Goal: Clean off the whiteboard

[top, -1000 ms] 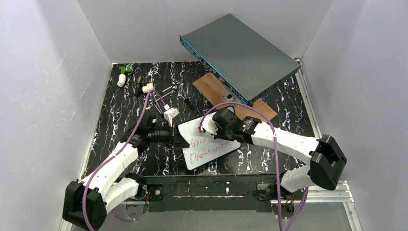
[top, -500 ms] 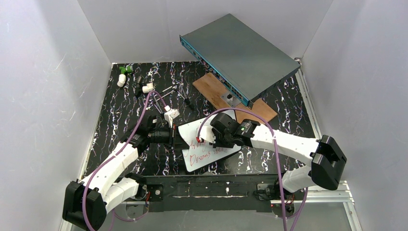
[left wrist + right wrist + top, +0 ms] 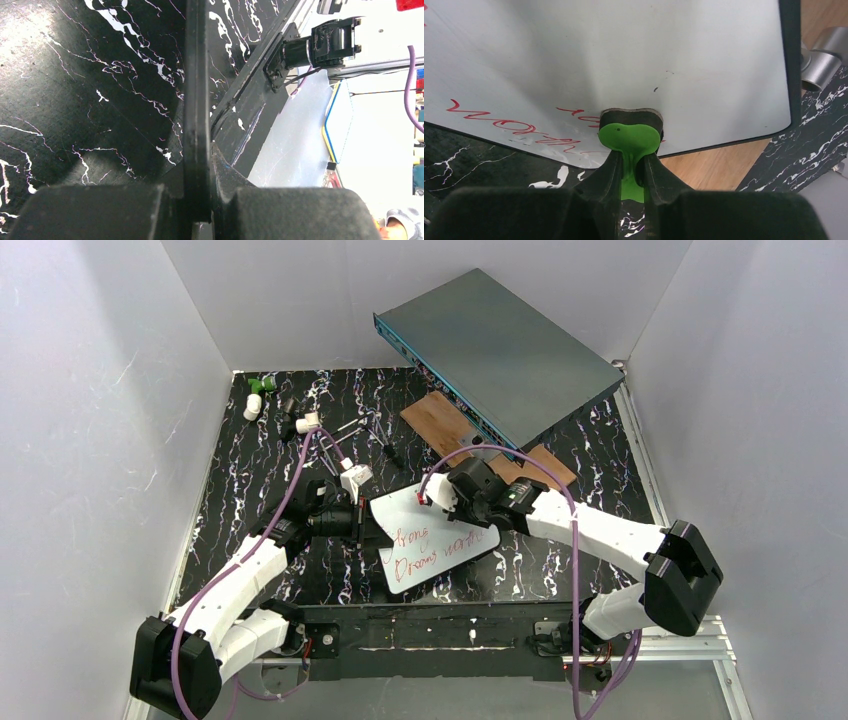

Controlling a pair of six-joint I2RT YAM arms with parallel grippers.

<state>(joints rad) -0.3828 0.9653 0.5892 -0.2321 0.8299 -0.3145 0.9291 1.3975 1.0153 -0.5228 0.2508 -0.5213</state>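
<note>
Our right hand (image 3: 436, 500) is closed on a green eraser (image 3: 629, 139), its dark pad pressed on the whiteboard (image 3: 432, 565); our left hand (image 3: 358, 523) is clamped on the board's black rim. To wipe well, we judge we need even downward pressure, overlapping strokes across the red writing (image 3: 440, 545), and a firm left grip so the board cannot swivel. The board lies near the metal box (image 3: 500, 355), on its side toward the arm bases: the right hand is over the edge nearest the box, the left hand at an edge farther off
</note>
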